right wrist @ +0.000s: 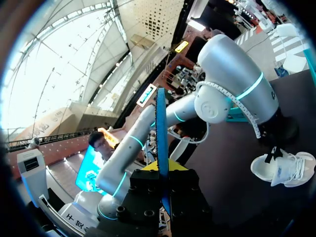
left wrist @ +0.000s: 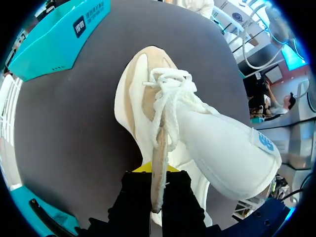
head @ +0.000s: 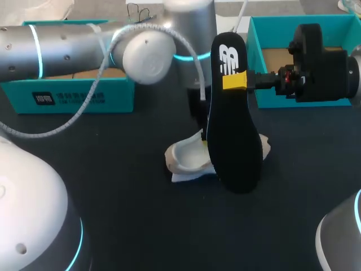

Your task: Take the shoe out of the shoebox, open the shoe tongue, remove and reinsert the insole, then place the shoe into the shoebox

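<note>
The shoe [head: 188,157] lies on the dark surface [head: 113,192], its collar edge pinched in the closed left tool [left wrist: 157,174]. Above the shoe, the right tool [head: 236,81] clamps the black insole [head: 234,141], whose long axis is near vertical with its lower end down by the shoe, so the right arm is the better placed to feed it in

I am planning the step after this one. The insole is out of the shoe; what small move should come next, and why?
Probably lower the insole into the shoe: the right gripper holds it upright by the shoe, while the left gripper pinches the shoe's edge.
</note>
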Robot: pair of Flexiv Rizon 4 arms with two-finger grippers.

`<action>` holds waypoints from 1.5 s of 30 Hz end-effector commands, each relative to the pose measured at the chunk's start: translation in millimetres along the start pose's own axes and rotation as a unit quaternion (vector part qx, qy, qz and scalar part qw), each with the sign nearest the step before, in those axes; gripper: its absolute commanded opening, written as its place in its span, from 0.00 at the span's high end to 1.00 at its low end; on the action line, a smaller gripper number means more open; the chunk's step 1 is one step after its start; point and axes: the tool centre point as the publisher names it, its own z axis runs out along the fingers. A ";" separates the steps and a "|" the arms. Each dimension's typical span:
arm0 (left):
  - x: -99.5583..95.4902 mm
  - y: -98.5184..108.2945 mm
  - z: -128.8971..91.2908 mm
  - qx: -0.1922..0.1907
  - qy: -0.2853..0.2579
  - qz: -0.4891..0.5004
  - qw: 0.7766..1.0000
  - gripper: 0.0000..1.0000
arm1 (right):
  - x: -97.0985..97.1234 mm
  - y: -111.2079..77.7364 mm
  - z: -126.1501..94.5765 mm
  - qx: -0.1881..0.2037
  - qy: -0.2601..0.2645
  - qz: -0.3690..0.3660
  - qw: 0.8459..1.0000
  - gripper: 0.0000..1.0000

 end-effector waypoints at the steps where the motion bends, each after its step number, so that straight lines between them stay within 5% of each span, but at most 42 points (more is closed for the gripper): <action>1: 9.5 11.6 -31.7 0.008 -0.007 -0.006 1.000 1.00 | -1.8 2.6 4.7 0.002 0.000 0.001 1.000 1.00; 18: 11.9 13.3 -38.1 0.011 -0.021 -0.016 1.000 1.00 | -1.8 2.6 4.7 0.002 0.000 0.001 1.000 1.00; 20: 10.8 10.5 -35.7 -0.057 0.041 0.046 0.996 1.00 | -1.8 2.6 4.7 0.002 0.000 0.001 1.000 1.00; 22: 10.5 12.0 -36.7 -0.082 0.098 0.114 0.985 1.00 | -1.8 2.6 4.7 0.002 0.000 0.001 1.000 1.00; 24: 3.5 14.3 -31.6 -0.196 0.183 0.251 0.930 1.00 | -1.8 2.6 4.7 0.002 0.000 0.001 1.000 1.00; 26: -1.0 16.3 -27.7 -0.228 0.223 0.293 0.901 1.00 | -1.8 2.6 4.7 0.002 0.000 0.001 1.000 1.00; 27: -11.3 22.5 -30.6 -0.244 0.269 0.366 0.857 1.00 | -1.8 2.6 4.7 0.002 0.000 0.001 1.000 1.00; 28: -13.1 23.3 -31.0 -0.252 0.278 0.376 0.847 1.00 | -1.8 2.6 4.7 0.002 0.000 0.001 1.000 1.00; 29: -17.4 28.0 -32.1 -0.295 0.276 0.440 0.802 1.00 | -1.8 2.6 4.7 0.002 0.000 0.001 1.000 1.00; 31: -19.1 33.0 -35.7 -0.315 0.289 0.507 0.749 1.00 | -1.8 2.6 4.7 0.002 0.000 0.001 1.000 1.00; 35: -15.4 37.3 -41.0 -0.346 0.282 0.578 0.683 1.00 | -1.8 2.6 4.7 0.002 0.000 0.001 1.000 1.00; 40: -6.3 45.6 -53.1 -0.370 0.267 0.693 0.558 1.00 | -1.8 2.6 4.7 0.002 0.000 0.001 1.000 1.00; 45: -3.6 48.8 -57.9 -0.361 0.248 0.707 0.555 1.00 | -1.8 2.6 4.7 0.002 0.000 0.001 1.000 1.00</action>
